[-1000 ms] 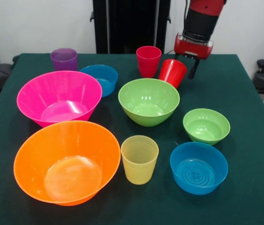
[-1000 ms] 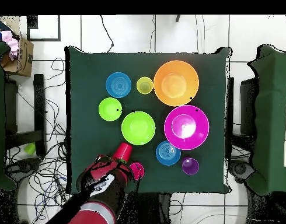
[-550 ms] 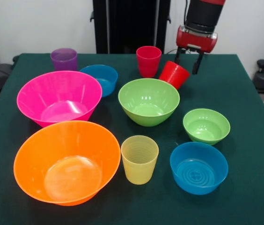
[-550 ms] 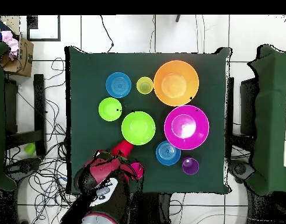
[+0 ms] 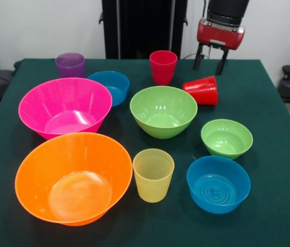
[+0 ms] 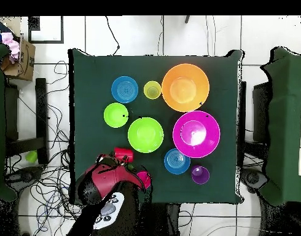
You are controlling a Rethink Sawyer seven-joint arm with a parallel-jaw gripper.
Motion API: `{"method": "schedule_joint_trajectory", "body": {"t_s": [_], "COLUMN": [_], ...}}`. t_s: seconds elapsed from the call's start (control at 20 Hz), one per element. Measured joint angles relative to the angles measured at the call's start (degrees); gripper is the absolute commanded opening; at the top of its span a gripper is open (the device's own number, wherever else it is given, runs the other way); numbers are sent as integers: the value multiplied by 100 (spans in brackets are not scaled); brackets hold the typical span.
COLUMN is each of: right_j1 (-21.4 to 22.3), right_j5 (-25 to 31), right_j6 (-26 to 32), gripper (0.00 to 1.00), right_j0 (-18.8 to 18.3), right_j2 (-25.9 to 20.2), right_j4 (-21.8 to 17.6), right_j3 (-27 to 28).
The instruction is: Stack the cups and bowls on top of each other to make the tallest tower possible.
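Green table (image 5: 268, 92), front view shows bright red cup (image 5: 202, 90) toppled, tool (image 5: 210, 60) empty

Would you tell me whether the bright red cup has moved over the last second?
Yes. The bright red cup tipped from leaning to lying on its side, just right of the medium green bowl; the gripper rose.

Sawyer arm: red and black, descending from above. Gripper (image 5: 210, 60): raised clear of the table, two dark fingers (image 5: 198, 56) pointing down, spread apart, holding nothing.

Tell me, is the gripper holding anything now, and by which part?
Nothing is held. The gripper is open above the table; the bright red cup lies on its side below it.
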State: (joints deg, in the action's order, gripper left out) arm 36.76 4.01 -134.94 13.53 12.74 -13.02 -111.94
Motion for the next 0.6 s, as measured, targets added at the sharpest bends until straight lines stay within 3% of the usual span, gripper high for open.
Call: {"method": "schedule_joint_trajectory", "body": {"t_s": [0.6], "right_j1": [59], "right_j5": [27], "right_j6": [0], "gripper": [100], "right_j0": [-29], "right_j2": [-7], "right_j4": [1], "right_j3": [-5]}}
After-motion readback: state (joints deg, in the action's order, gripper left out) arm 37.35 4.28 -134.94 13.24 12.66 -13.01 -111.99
